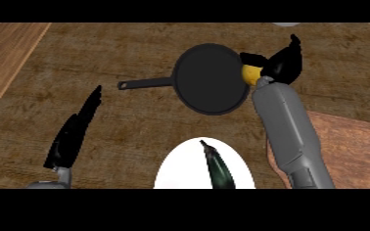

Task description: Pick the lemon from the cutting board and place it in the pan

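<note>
A black pan (208,78) sits on the wooden counter in the head view, its handle (145,83) pointing left. My right hand (283,63) hovers at the pan's right rim, fingers open by the yellow lemon (251,73), which shows only partly beneath the hand. The reddish cutting board (339,147) lies at the lower right, mostly behind my right forearm. My left hand (72,132) rests at the lower left, fingers straight and pointing up, holding nothing.
A white plate (180,169) with a dark green vegetable (217,166) on it sits at the bottom centre. A lighter wood strip (18,49) runs along the counter's far left. A pale object (287,24) peeks in at the top right.
</note>
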